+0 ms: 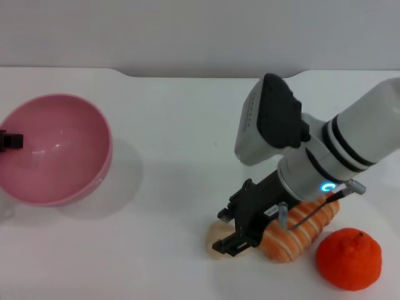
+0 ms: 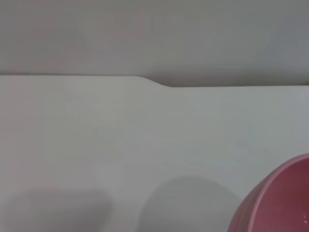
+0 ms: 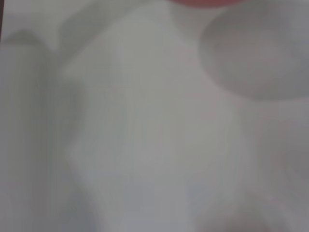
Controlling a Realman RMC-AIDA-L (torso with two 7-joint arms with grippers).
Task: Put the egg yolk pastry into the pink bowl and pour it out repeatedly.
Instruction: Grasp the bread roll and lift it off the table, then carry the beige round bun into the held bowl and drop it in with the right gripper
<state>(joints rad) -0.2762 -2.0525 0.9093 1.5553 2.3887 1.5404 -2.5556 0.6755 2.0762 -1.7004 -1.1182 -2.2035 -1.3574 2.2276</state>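
On the white counter (image 1: 175,125), the right tool (image 1: 232,232) sits over the pastry (image 1: 219,235) beside the striped roll (image 1: 300,232); its grip can't be judged. Lift clear of the roll, then carry to the pink bowl (image 1: 53,150) held by the left tool (image 1: 9,141).

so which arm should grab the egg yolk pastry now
Right. The right gripper is already down at the egg yolk pastry, beside the striped roll. The left gripper is at the pink bowl across the table.
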